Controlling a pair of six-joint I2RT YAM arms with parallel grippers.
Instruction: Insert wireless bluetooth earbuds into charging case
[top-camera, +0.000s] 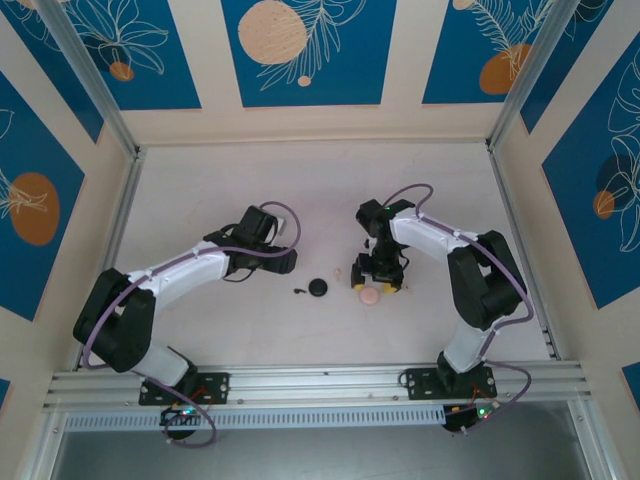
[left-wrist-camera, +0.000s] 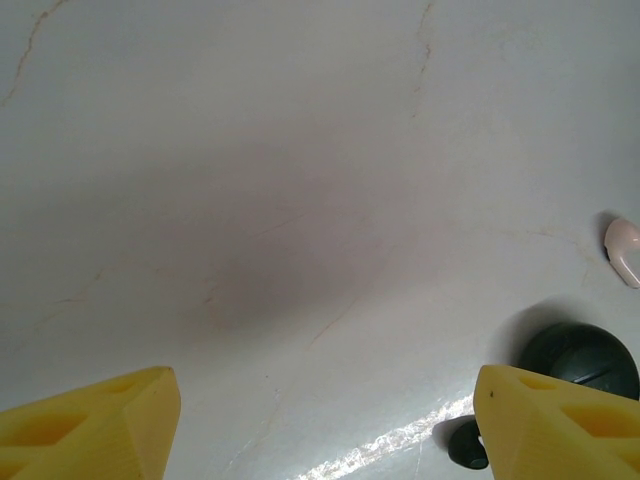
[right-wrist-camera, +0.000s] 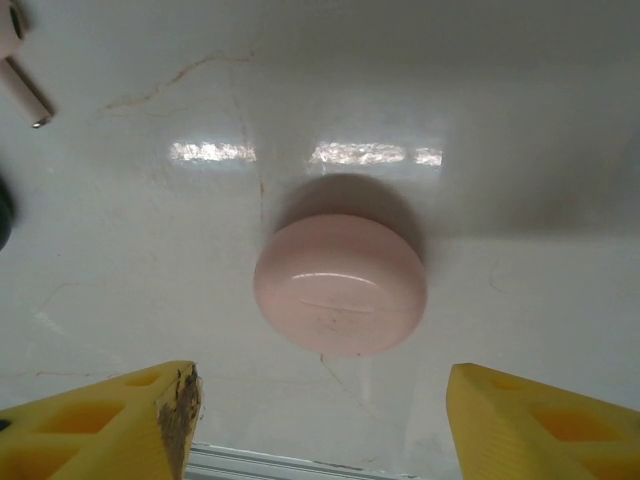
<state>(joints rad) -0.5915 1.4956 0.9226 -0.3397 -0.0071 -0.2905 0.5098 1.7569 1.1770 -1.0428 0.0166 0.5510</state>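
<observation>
Bright and even from overhead in the top external view, sharp, with only faint shadows. Softer and greyer through the left wrist, with a broad shadow across the table (left-wrist-camera: 300, 150) and a glare streak low down. Through the right wrist, glare patches beyond the pale-pink disc (right-wrist-camera: 340, 285) and dark shadow behind it.

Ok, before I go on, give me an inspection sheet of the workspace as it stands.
Surface: pale glossy table, faint veining.
Job's things: black charging case mid-table; one black earbud beside it; pink disc.
Clutter: small pale pink piece.
Grippers: left gripper open, nothing between its fingers; right gripper open, fingers either side of the pink disc, not touching.
Cables: lilac cables loop along both arms.
Surroundings: blue patterned wall panels, metal frame.
</observation>
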